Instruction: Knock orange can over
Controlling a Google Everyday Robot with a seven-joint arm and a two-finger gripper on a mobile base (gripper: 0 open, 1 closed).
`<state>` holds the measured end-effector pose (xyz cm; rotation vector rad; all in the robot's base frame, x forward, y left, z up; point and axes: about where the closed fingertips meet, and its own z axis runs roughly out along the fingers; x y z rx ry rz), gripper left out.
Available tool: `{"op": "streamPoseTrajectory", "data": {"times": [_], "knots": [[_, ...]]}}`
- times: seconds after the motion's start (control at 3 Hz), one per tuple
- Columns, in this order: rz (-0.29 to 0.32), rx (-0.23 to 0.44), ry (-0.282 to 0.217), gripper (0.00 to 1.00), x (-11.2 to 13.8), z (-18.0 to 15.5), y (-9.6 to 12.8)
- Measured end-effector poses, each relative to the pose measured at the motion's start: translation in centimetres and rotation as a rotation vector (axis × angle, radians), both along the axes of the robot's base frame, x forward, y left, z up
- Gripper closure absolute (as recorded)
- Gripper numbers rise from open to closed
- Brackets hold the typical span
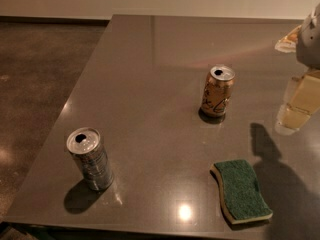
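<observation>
The orange can [217, 92] stands upright a little right of the middle of the dark grey table [145, 74]. It has an orange-tan body, dark scribbled lettering and an opened silver top. My gripper [298, 108] hangs at the right edge of the view, to the right of the can, clear of it and at about its height. Its shadow falls on the table below it. Part of the arm above it is cut off by the frame.
A silver-grey can [90, 159] stands upright near the table's front left corner. A green and yellow sponge [242, 189] lies at the front right. A pale finger of my gripper shows at the far right. The table's left edge drops to a brown floor [35, 74].
</observation>
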<state>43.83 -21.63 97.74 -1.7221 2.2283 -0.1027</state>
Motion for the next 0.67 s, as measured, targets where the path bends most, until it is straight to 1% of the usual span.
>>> {"op": "streamPoseTrajectory", "data": {"times": [0.33, 0.67], "knots": [[0.0, 0.001, 0.0, 0.0, 0.02, 0.0, 0.01], [-0.009, 0.025, -0.011, 0.0, 1.01, 0.18, 0.4]]}}
